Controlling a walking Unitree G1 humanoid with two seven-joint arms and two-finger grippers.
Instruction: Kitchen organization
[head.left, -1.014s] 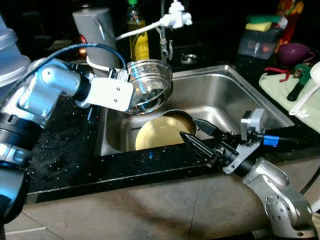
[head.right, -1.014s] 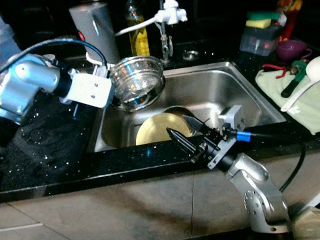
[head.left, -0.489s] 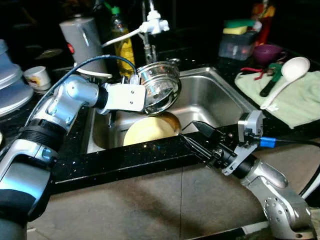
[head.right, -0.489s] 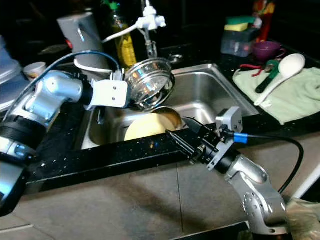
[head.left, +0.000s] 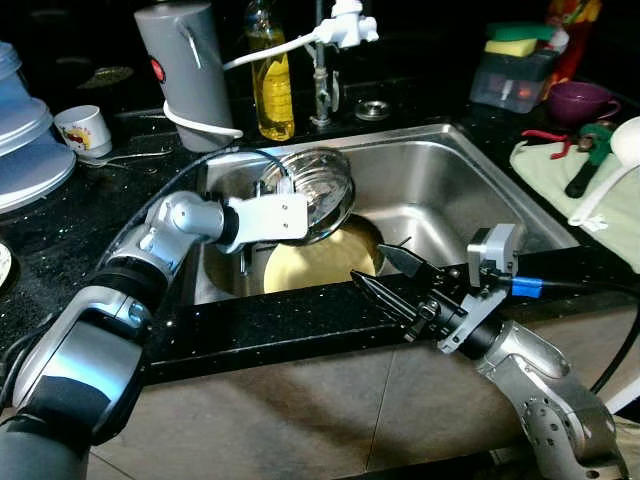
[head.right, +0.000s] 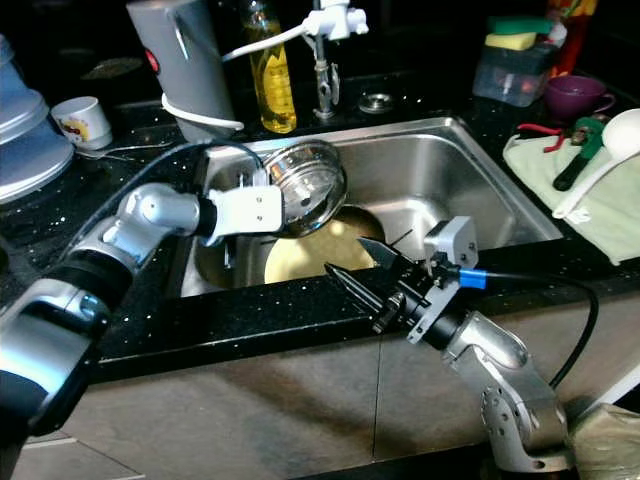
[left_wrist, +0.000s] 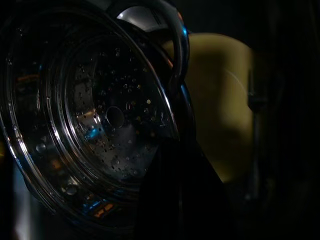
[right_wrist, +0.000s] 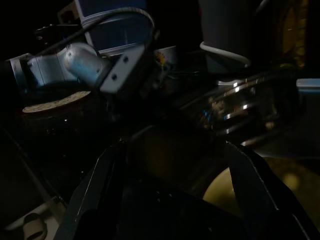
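Observation:
A shiny steel bowl (head.left: 312, 192) hangs tilted on its side inside the sink (head.left: 450, 185), over its left half. My left gripper (head.left: 305, 212) is shut on the bowl's rim; in the left wrist view one black finger (left_wrist: 180, 195) lies across the wet bowl (left_wrist: 90, 125). Under the bowl a pale yellow plate (head.left: 318, 262) lies on the sink floor. My right gripper (head.left: 369, 263) is open and holds nothing, hovering above the black counter's front edge with its fingers aimed at the plate.
Behind the sink stand a grey jug (head.left: 187, 62), a yellow bottle (head.left: 271, 82) and the tap (head.left: 322, 55). A cup (head.left: 80, 128) and stacked lids (head.left: 25, 150) sit left. A green cloth (head.left: 590, 195) with utensils lies right.
The left gripper has lowered the steel bowl from rim height down into the sink, closer to the yellow plate. The right gripper stays open in much the same spot. The camera shifted.

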